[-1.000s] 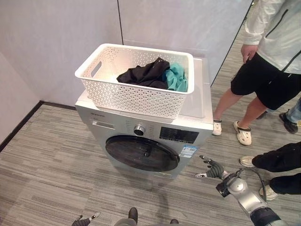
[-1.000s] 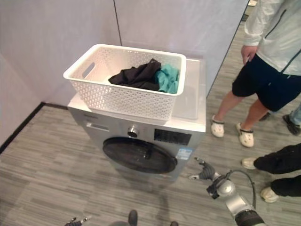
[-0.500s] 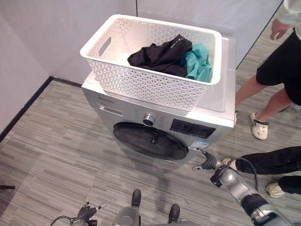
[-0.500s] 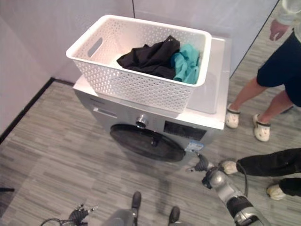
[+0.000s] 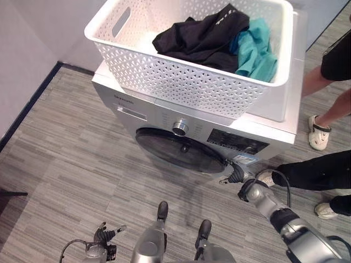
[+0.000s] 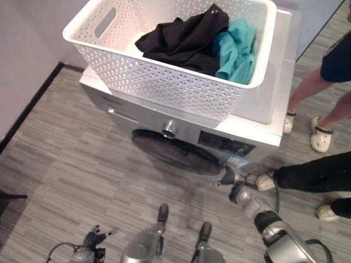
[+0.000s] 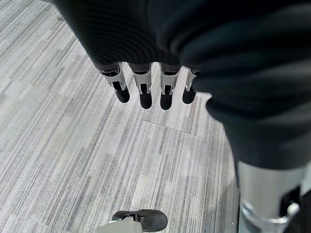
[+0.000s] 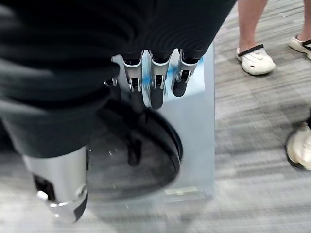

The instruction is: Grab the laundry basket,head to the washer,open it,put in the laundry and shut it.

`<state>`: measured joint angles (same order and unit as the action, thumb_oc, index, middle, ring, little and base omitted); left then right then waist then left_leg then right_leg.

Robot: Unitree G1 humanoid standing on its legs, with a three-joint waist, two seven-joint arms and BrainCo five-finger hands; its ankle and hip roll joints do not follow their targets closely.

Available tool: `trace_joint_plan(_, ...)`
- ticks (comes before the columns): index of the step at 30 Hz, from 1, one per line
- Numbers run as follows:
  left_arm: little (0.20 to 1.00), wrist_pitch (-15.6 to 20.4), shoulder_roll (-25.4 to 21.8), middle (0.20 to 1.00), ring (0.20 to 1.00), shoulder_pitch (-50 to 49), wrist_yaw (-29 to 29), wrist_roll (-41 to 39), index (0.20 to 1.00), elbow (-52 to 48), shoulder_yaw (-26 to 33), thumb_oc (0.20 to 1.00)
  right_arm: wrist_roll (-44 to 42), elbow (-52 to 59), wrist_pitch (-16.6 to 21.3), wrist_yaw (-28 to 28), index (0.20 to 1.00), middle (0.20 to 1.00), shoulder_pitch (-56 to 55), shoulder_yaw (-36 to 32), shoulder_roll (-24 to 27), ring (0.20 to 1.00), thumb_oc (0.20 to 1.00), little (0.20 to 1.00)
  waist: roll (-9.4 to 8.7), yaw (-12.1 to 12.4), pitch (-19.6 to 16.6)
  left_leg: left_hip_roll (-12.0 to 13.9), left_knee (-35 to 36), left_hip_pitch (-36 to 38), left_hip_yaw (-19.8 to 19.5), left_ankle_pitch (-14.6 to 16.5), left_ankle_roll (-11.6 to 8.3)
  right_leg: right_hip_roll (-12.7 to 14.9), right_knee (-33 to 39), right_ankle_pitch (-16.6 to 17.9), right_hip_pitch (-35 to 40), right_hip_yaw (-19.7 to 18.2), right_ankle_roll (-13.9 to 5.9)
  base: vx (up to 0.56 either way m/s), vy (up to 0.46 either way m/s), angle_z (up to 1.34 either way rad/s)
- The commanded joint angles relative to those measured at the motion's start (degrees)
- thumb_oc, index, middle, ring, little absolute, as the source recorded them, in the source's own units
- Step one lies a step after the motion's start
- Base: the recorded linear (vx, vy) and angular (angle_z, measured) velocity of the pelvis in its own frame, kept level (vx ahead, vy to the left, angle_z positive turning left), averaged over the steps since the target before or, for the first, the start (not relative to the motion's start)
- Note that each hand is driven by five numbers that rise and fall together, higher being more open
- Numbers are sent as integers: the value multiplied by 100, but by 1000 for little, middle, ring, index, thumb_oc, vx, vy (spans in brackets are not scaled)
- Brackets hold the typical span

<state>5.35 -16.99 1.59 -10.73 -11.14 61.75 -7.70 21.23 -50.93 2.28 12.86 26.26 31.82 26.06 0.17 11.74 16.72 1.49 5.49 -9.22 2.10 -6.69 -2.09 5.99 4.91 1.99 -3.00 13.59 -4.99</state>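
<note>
Now the right hand (image 5: 235, 174) sits just beside the right rim of the washer door (image 5: 181, 158), nearer than a second ago, when it hung well off the front panel; the whole view has also shifted, so the head has come closer to the washer (image 5: 164, 118). Fingers (image 8: 156, 94) are straight and apart, holding nothing, pointing at the dark door glass. Door is shut. Laundry basket (image 5: 181, 82) rests on the washer top, above the hand, with black clothing (image 5: 200, 38) and teal clothing (image 5: 255, 52) inside. Left hand (image 5: 104, 235) hangs low over the floor (image 7: 73, 145), fingers relaxed and empty. Judgement: the basket stage is done, and the door-opening reach is under way.
</note>
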Motion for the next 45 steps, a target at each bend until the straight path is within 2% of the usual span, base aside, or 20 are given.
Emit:
trace_joint_plan(1,1000,196,-55,1000,1000,217,-272,-13,1000,196,-297,1000,89,-274,62,412,1000,1000,465,198,-104,1000,1000,1000,-114,42,38,37,-253,-298,48,214,-62,527,9,192,-86,-126,-469,-70,18,-1)
trace_joint_plan(2,1000,217,-65,1000,1000,228,-290,-44,1000,137,-321,1000,99,-271,57,430,1000,1000,505,229,-124,1000,1000,1000,-94,49,66,30,-259,-328,45,206,-63,529,9,200,-116,-121,-467,-67,20,-2)
trace_joint_plan(3,1000,227,-60,1000,1000,238,-302,-74,1000,115,-332,1000,47,-301,55,439,429,429,533,215,-147,429,429,429,-74,49,91,24,-262,-360,44,194,-64,530,9,209,-143,-119,-460,-43,17,-2)
trace_joint_plan(4,1000,235,-62,1000,1000,244,-325,-87,1000,110,-344,1000,0,-344,42,492,253,253,553,185,-193,253,253,253,-58,53,111,26,-270,-388,37,186,-66,534,9,215,-167,-117,-454,-34,20,1)
trace_joint_plan(5,1000,235,-57,1000,1000,253,-357,-91,1000,115,-363,1000,-31,-398,27,539,200,200,578,163,-223,200,200,200,-37,55,122,30,-267,-409,30,174,-70,537,9,217,-181,-108,-453,0,0,0)
trace_joint_plan(14,1000,187,19,1000,1000,270,-536,122,1000,322,-439,1000,-230,-353,62,834,200,200,574,82,-441,200,200,200,36,21,136,26,-183,-452,25,129,-80,548,9,223,-263,-107,-453,-3,8,2)
trace_joint_plan(24,1000,144,51,1000,1000,190,-535,321,1000,290,-600,1000,-304,-414,70,738,200,200,532,158,-502,200,200,200,58,-23,125,40,-179,-427,23,141,-78,529,-5,179,-264,-139,-430,-2,-4,0)
trace_joint_plan(27,1000,135,0,1000,1000,184,-491,339,1000,264,-637,1000,-364,-388,83,567,200,200,593,269,-476,200,200,200,128,-11,168,74,-203,-427,-47,83,-108,477,-142,64,-255,-93,-360,-27,-50,1)
trace_joint_plan(36,1000,97,-31,1000,1000,158,-423,440,1000,402,-631,1000,-460,-415,116,524,200,200,517,226,-458,200,200,200,201,2,154,109,-188,-399,-179,4,-160,386,-274,-99,-191,26,-295,-20,-31,8)
trace_joint_plan(45,1000,-6,-26,1000,1000,103,-364,572,1000,613,-535,1000,-628,-318,137,372,200,200,190,140,-529,200,200,200,249,24,125,163,-306,-354,-289,27,-145,372,-863,-432,-297,120,-211,-33,-7,8)
